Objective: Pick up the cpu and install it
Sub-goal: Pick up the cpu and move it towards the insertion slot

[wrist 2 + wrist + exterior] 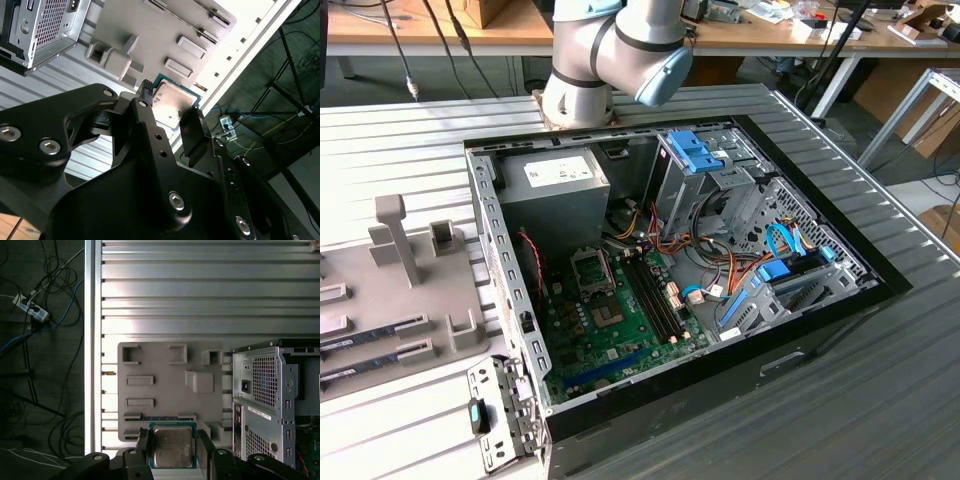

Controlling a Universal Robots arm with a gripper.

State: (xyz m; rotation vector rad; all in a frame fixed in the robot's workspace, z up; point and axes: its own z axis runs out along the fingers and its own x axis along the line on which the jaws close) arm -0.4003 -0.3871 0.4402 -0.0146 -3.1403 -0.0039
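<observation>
**A:** What are you counting?

**B:** I'm counting one cpu [172, 447] [172, 100], with its silver top and green edge showing in both wrist views. There's one gripper [173, 435] with two black fingers [142, 442].

**A:** How is the tool sitting?

**B:** The fingers are pressing in on two opposite edges of the cpu and pinching it flat between them. The gap is no wider than the chip.

**A:** Where is it hanging?

**B:** It's hovering over one edge of the single grey tray [160, 370], which is lying on the slatted table [200, 290]. One computer case [265, 380] is lying on its side just beside the tray.

**A:** And in the exterior view?

**B:** The one arm [610, 50] is rising behind the open case. Inside, one motherboard [620, 310] is lying flat, and its one black socket [590, 268] is sitting well apart from the tray.
</observation>
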